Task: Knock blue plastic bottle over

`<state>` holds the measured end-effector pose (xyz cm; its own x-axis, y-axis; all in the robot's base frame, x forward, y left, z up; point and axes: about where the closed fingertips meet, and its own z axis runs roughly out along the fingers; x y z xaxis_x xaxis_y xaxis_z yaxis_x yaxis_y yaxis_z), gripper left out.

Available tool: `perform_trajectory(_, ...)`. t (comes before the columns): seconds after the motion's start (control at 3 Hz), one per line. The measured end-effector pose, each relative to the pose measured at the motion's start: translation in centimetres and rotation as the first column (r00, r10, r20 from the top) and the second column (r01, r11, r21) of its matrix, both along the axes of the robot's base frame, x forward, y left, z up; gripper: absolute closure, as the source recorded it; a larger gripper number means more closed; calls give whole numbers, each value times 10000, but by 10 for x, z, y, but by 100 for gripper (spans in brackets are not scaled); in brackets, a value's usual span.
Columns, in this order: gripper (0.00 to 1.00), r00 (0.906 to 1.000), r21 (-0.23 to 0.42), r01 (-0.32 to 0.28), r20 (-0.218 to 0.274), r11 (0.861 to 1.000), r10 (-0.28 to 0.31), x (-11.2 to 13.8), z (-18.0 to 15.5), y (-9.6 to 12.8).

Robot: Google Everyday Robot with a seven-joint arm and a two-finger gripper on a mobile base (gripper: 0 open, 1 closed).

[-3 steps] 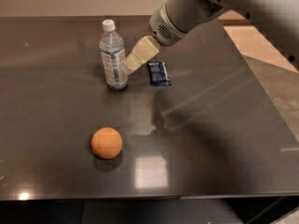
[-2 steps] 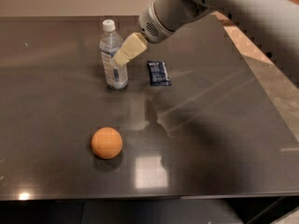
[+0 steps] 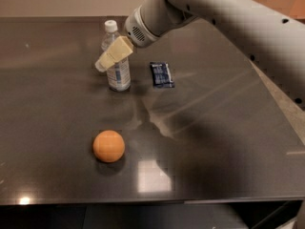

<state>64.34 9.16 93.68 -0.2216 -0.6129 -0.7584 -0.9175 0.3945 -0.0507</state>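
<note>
Tool (image 3: 103, 63) crosses upper front of the blue plastic bottle (image 3: 119, 76), upright at rear of the counter (image 3: 228, 142); open or closed, can't tell. Orange ball (image 3: 108, 146) lies well apart, toward cam.

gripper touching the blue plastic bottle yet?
Cannot tell. In the camera view the gripper overlaps the shoulder of the upright blue plastic bottle; one view cannot separate contact from passing in front.

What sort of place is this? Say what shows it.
Likely a robot test area: dark glossy table bearing a blue plastic bottle, orange ball and packet; gripper in front of the bottle's upper part.
</note>
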Motion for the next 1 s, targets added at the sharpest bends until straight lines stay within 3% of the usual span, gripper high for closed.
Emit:
perform_trajectory(0.33,18,9999,143,-53,-103,9999,54,-2,-5,10)
perform_trajectory(1.0,64,9998,429,-179,-55,9989,182,-11,6,8)
